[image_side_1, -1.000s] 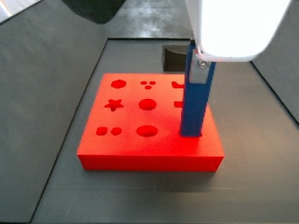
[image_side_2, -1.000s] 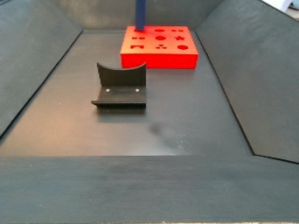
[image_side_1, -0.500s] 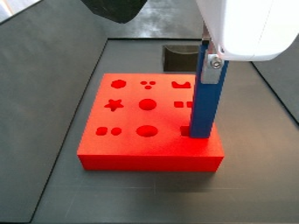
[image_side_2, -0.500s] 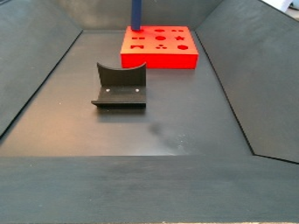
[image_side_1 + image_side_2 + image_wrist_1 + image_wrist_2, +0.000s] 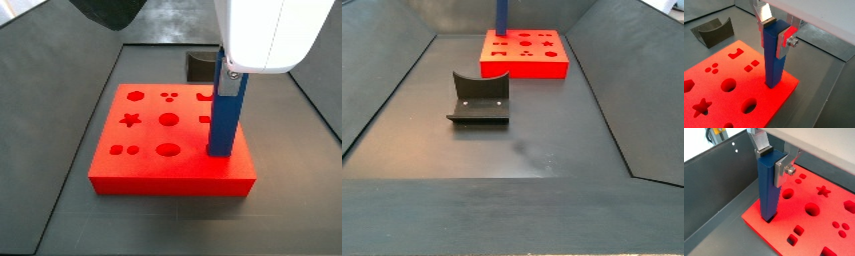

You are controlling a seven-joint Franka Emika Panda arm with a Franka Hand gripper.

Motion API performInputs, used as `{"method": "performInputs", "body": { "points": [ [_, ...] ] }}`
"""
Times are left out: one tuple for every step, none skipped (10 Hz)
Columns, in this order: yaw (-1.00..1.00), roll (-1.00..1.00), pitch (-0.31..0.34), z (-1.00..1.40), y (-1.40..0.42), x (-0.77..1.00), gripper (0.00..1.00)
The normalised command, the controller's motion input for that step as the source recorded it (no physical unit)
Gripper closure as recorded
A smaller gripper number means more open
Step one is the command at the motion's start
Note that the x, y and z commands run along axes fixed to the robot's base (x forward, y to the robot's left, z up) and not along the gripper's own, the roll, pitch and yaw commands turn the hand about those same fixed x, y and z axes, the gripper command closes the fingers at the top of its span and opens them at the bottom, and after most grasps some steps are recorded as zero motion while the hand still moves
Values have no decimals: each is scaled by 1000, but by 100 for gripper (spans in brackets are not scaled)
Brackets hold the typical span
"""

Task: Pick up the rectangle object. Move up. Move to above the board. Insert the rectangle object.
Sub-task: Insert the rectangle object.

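My gripper (image 5: pixel 776 31) is shut on the top end of the rectangle object (image 5: pixel 774 60), a long blue bar held upright. Both wrist views show the silver fingers (image 5: pixel 785 163) clamped on its sides. The bar's lower end is at the mouth of a cut-out near a corner of the red-orange board (image 5: pixel 767 100). The bar (image 5: pixel 767 193) and board (image 5: pixel 821 240) also show in both side views: bar (image 5: pixel 225 115) over the board's right side in one, and bar (image 5: pixel 500 14) at the board's (image 5: pixel 529 65) far left corner in the other. The gripper (image 5: pixel 233 74) sits under the white hand.
The dark grey fixture (image 5: pixel 478 97) stands on the floor in front of the board and apart from it; it also shows in a wrist view (image 5: pixel 714 31) and behind the board in a side view (image 5: pixel 203 62). Sloping grey bin walls (image 5: pixel 717 188) close in the sides.
The bar and gripper shifted slightly sideways half a second ago and are now back where they were one second ago. The grip is unchanged.
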Motion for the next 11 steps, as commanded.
{"method": "performInputs", "body": {
  "points": [
    [0,0,0,0,97,0,100],
    [20,0,0,0,60,0,100],
    [54,0,0,-26,37,0,100],
    [0,0,0,-31,0,0,100],
    [154,0,0,-131,0,0,100],
    [194,0,0,-134,0,0,100],
    [223,0,0,-149,0,0,100],
    [237,0,0,-120,0,0,100],
    [197,0,0,-91,0,0,100],
    [71,16,0,-111,0,0,100],
    [-109,149,269,-571,-294,509,100]
  ]
}}
